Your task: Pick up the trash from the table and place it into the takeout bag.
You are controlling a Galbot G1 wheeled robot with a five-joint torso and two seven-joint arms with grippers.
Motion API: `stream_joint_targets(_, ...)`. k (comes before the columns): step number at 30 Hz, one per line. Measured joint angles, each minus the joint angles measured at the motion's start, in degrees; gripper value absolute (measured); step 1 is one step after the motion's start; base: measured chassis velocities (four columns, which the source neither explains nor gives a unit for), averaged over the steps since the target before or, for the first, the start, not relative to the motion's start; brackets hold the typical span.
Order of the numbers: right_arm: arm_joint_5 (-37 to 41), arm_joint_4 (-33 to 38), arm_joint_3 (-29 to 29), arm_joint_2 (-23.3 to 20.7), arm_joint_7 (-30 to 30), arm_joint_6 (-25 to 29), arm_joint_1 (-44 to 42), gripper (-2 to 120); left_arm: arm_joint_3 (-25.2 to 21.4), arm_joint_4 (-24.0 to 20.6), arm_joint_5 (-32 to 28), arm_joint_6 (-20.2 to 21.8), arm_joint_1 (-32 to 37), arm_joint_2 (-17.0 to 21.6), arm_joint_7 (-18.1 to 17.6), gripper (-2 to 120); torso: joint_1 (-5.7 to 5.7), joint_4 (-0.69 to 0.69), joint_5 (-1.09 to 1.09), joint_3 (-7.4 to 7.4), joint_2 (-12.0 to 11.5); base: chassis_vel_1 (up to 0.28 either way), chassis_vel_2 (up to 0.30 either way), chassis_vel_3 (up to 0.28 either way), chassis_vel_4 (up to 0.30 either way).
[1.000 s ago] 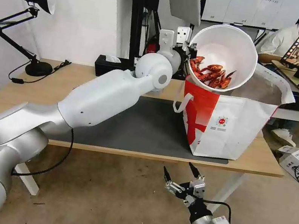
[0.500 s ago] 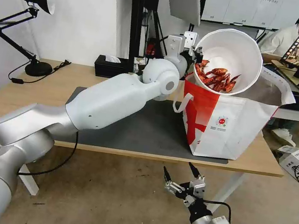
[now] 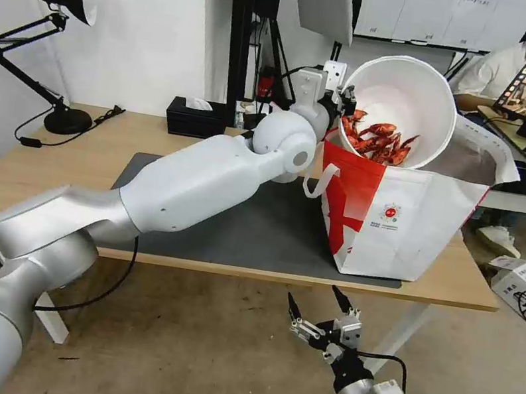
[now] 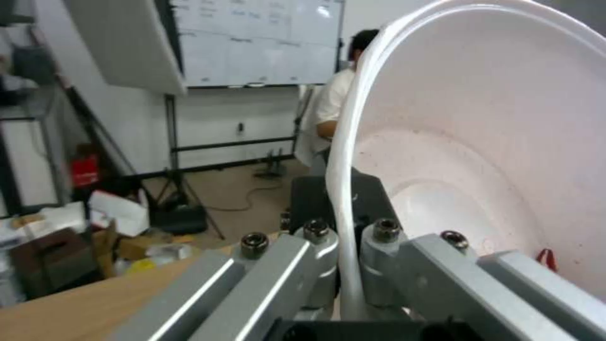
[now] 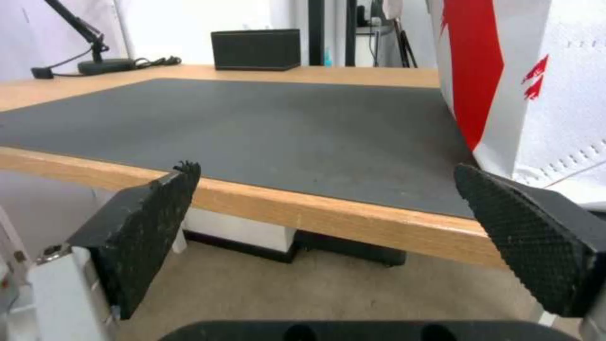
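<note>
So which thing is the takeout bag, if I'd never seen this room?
Start at the long wooden table with the dark mat. The bag stands at the mat's right end: a big boxy white tote with a red panel and small round logo, and a white bowl tilted over its open top.

The left gripper (image 4: pixel 346 265) pinches the thin rim of the white bowl (image 4: pixel 480 156), one finger on each side. A red scrap (image 4: pixel 546 258) lies inside the bowl, near the gripper.
</note>
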Motion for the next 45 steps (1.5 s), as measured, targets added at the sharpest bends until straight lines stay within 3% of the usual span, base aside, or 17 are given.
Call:
stream_joint_targets(7,0.0,0.0,0.0,0.0,0.0,0.0,0.0,100,0.7,-0.5,-2.2,3.8,-0.7,0.6,2.9,0,0.0,0.0,0.0,0.0,0.0,0.0,0.0,0.0,0.0)
stream_joint_targets(21,0.0,0.0,0.0,0.0,0.0,0.0,0.0,100,2.7,-0.8,-2.2,5.1,-0.6,1.3,6.8,0,0.0,0.0,0.0,0.0,0.0,0.0,0.0,0.0,0.0)
stream_joint_targets(27,0.0,0.0,0.0,0.0,0.0,0.0,0.0,100,3.1,-1.8,-2.4,5.5,-0.6,1.7,9.0,21,0.0,0.0,0.0,0.0,0.0,0.0,0.0,0.0,0.0)
stream_joint_targets(45,0.0,0.0,0.0,0.0,0.0,0.0,0.0,100,2.7,-2.7,-2.4,5.8,0.6,2.1,8.5,83,0.0,0.0,0.0,0.0,0.0,0.0,0.0,0.0,0.0)
